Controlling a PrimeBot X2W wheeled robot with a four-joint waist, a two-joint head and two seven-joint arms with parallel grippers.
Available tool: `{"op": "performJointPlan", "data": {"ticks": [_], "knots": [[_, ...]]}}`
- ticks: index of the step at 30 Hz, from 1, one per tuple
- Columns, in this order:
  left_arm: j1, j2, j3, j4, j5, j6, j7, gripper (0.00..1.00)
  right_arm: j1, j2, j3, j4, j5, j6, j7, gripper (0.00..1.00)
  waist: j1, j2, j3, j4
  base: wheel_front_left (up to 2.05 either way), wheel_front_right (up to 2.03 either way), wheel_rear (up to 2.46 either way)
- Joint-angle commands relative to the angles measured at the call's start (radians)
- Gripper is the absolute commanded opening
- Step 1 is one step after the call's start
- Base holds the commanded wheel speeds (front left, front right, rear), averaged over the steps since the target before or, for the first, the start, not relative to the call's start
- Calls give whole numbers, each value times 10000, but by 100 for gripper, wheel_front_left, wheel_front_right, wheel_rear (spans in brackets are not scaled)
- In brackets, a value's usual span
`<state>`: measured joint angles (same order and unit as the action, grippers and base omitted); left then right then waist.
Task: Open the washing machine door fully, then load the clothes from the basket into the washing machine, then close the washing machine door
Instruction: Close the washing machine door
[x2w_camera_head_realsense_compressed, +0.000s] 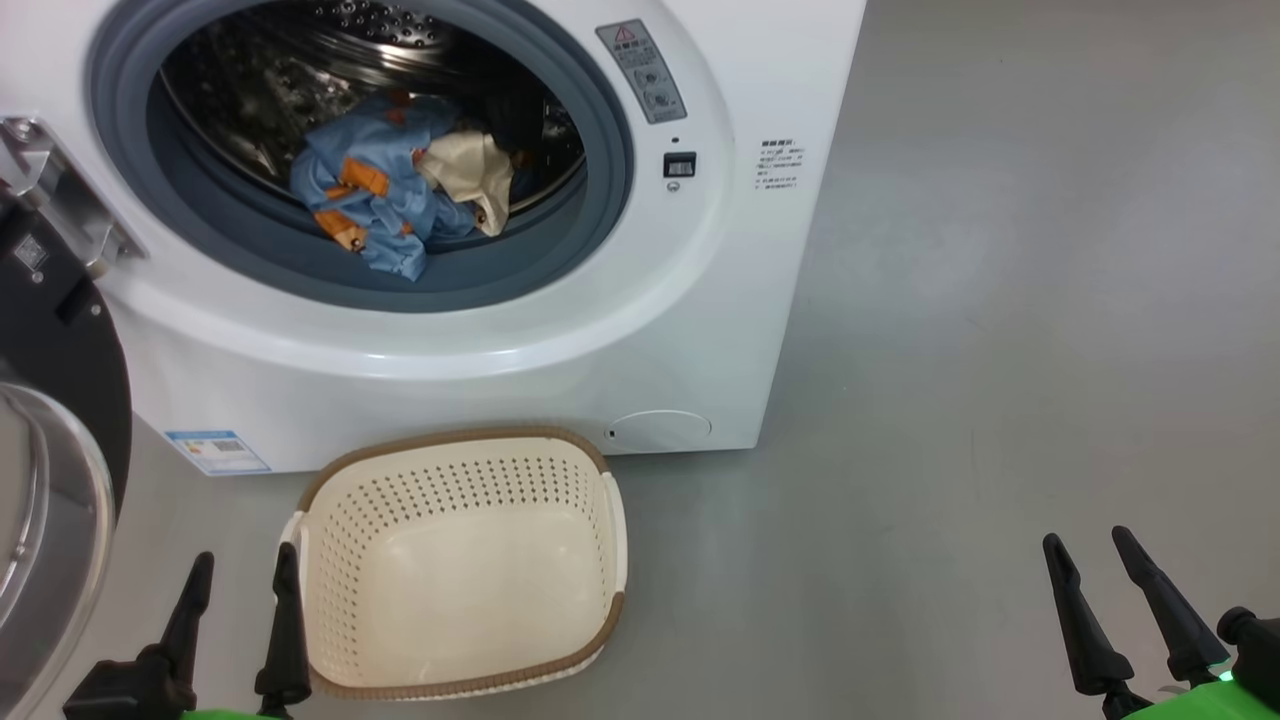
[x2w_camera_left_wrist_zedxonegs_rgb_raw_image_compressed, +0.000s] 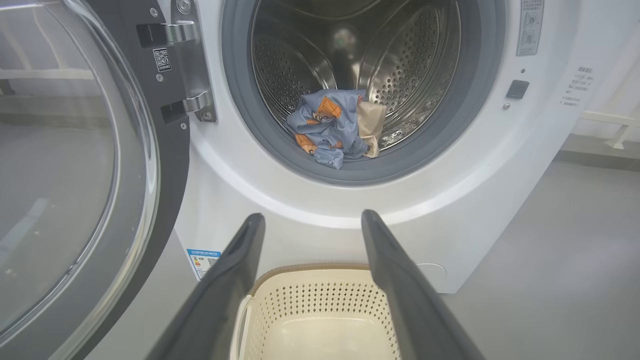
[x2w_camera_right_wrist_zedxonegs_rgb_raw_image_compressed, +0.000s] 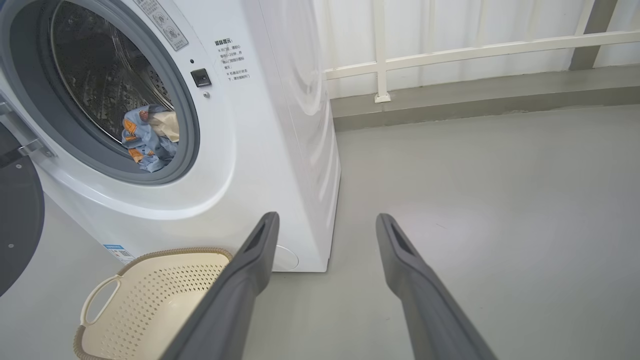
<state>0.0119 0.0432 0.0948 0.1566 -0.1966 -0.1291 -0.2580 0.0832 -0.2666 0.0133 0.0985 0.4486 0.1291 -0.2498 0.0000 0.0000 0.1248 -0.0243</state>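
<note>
Head view: crumpled clothes inside perforated steel drum.

drum: shiny perforated steel | basket: matt perforated plastic | clothes: soft cloth | floor: smooth matt

Washing machine front: grey warning sticker with red triangle, top right; printed text block beside it, illegible; blue label, lower left, illegible. Washing machine door: QR-code sticker, upper left.
</note>
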Motion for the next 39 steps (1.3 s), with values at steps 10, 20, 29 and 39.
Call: {"op": "performJointPlan", "data": {"ticks": [10, 20, 29, 39], "knots": [[-344, 75, 281, -237, 33, -15, -38, 100, -186, -159, 117, -233, 45, 16, -120, 100, 0, 0, 100, 49, -119, 119, 0], [-468, 73, 105, -292, 33, -15, -38, 100, -242, -118, 97, -250, 29, 16, -120, 100, 0, 0, 201, 144, -23, 23, 0], [-506, 71, 273, -195, -202, -9, -38, 100, -193, -222, 239, -331, -1, 16, -120, 100, 0, 0, 123, 942, 0, 0, 0], [-84, 71, 183, -200, -608, 300, -38, 100, -280, -512, 896, -118, 100, 16, -120, 100, 0, 0, -304, 2779, 0, 0, 0]]}}
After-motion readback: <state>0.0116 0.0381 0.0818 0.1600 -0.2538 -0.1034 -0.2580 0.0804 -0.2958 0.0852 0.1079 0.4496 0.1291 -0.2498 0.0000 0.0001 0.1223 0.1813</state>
